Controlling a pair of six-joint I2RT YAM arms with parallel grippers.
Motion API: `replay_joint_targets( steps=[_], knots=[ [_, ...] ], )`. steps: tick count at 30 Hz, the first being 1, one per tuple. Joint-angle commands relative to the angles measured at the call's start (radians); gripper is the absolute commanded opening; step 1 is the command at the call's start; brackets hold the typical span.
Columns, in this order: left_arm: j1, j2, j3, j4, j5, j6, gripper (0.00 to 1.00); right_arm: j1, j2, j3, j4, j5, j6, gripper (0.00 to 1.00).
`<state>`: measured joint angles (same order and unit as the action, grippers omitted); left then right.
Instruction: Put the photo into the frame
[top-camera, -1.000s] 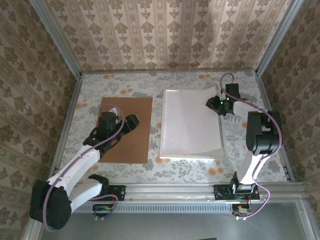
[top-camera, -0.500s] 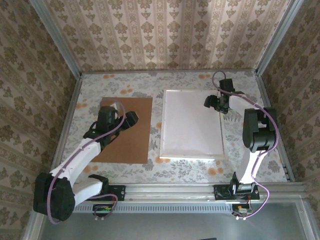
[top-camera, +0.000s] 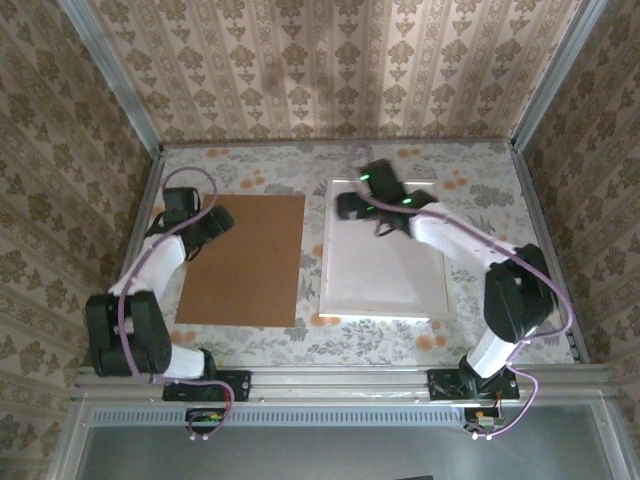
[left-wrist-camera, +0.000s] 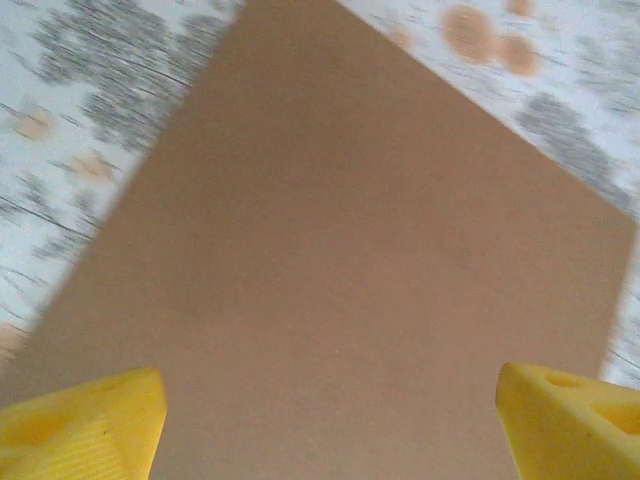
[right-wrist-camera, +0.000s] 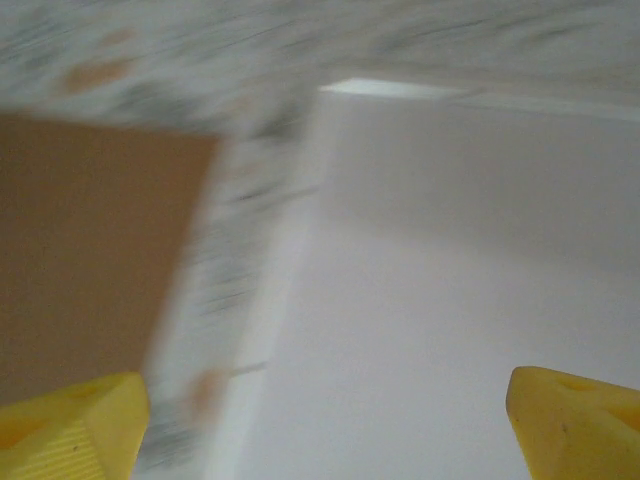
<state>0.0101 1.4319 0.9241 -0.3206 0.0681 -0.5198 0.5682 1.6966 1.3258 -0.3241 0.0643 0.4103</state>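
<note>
The frame (top-camera: 385, 250) lies flat at centre right of the table, a white rectangle with a thin edge and a plain white surface inside it. No landscape print is visible; the photo is hidden or out of view. My right gripper (top-camera: 347, 207) hovers open over the frame's far-left corner. In the right wrist view the frame (right-wrist-camera: 450, 300) spreads beneath the gripper (right-wrist-camera: 330, 430), and nothing sits between the yellow fingertips (right-wrist-camera: 70, 420). My left gripper (top-camera: 218, 220) is open above the brown board's far-left part, and the left wrist view shows the gripper (left-wrist-camera: 330, 430) empty.
The plain brown board (top-camera: 245, 260) lies left of the frame, with a narrow strip of flowered tablecloth (top-camera: 312, 250) between them. That board (left-wrist-camera: 350, 250) sits under the left wrist and appears at the left as the board (right-wrist-camera: 80, 250) in the right wrist view. Patterned walls close in three sides.
The right arm swung left from the frame's far-right corner to its far-left corner. The left arm pulled back from the board's middle toward its far-left edge.
</note>
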Motion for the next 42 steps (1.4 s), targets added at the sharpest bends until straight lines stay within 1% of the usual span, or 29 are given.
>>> replay_joint_targets(
  steps=[1, 3, 4, 6, 8, 11, 15, 18, 22, 26, 28, 32, 37, 42],
  knots=[
    [0.055, 0.136, 0.109, -0.097, -0.08, 0.106, 0.88, 0.125, 0.114, 0.05, 0.048, -0.085, 0.188, 0.93],
    [0.103, 0.245, 0.187, -0.146, -0.043, 0.142, 0.89, 0.194, 0.186, 0.098, 0.051, -0.043, 0.296, 0.93],
    [0.119, 0.283, 0.22, -0.164, -0.018, 0.165, 0.9, 0.218, 0.22, 0.122, 0.052, -0.033, 0.333, 0.93],
    [0.14, 0.34, 0.278, -0.183, 0.036, 0.235, 0.92, 0.261, 0.297, 0.186, 0.018, 0.024, 0.405, 0.93],
    [0.15, 0.389, 0.338, -0.225, 0.099, 0.31, 0.93, 0.276, 0.355, 0.224, 0.0, 0.06, 0.467, 0.93],
    [0.167, 0.455, 0.414, -0.295, 0.135, 0.392, 0.93, 0.289, 0.428, 0.271, -0.031, 0.111, 0.517, 0.94],
    [0.182, 0.511, 0.452, -0.327, 0.189, 0.441, 0.93, 0.291, 0.497, 0.309, -0.042, 0.121, 0.543, 0.93],
    [0.183, 0.548, 0.481, -0.365, 0.162, 0.457, 0.94, 0.293, 0.549, 0.357, -0.063, 0.094, 0.565, 0.93],
    [0.183, 0.582, 0.494, -0.388, 0.162, 0.461, 0.93, 0.302, 0.6, 0.395, -0.055, 0.042, 0.6, 0.9],
    [0.176, 0.575, 0.434, -0.353, 0.23, 0.447, 0.9, 0.304, 0.626, 0.402, -0.028, -0.004, 0.643, 0.85],
    [0.171, 0.563, 0.396, -0.325, 0.246, 0.435, 0.87, 0.305, 0.629, 0.401, -0.011, -0.016, 0.661, 0.83],
    [0.173, 0.523, 0.301, -0.219, 0.384, 0.388, 0.79, 0.303, 0.625, 0.396, 0.025, -0.023, 0.685, 0.81],
    [0.174, 0.483, 0.243, -0.149, 0.462, 0.346, 0.75, 0.287, 0.6, 0.348, 0.115, -0.031, 0.714, 0.8],
    [0.193, 0.405, 0.193, -0.047, 0.543, 0.262, 0.72, 0.264, 0.556, 0.276, 0.202, -0.042, 0.739, 0.79]
  ],
)
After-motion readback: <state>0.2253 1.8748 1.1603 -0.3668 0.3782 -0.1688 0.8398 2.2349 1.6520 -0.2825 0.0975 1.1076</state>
